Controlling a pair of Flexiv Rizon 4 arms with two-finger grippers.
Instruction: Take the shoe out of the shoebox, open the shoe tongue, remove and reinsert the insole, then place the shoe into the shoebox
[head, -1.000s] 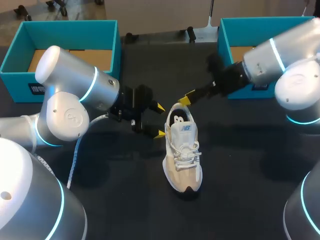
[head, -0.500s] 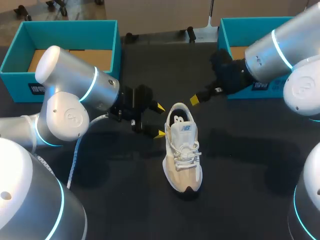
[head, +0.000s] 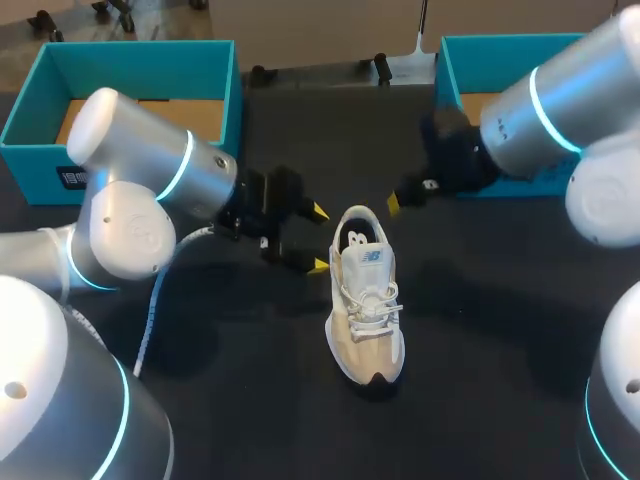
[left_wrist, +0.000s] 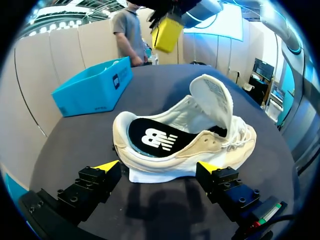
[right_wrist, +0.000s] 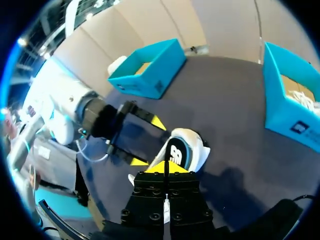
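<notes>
A white and beige shoe stands on the black table, heel toward the far side, with its tongue pulled up and the black insole showing inside. My left gripper is open at the shoe's heel, both yellow tips on its left side; in its wrist view the left gripper has the heel just ahead of the fingers, not touching. My right gripper is shut and empty, raised right of the heel. In the right wrist view the right gripper hangs above the shoe.
One teal shoebox stands at the far left of the table and another teal shoebox at the far right, partly behind my right arm. A white cable trails from my left arm.
My right gripper has shut and drawn back up and to the right, away from the shoe's heel. The left gripper and the shoe have stayed in place.
</notes>
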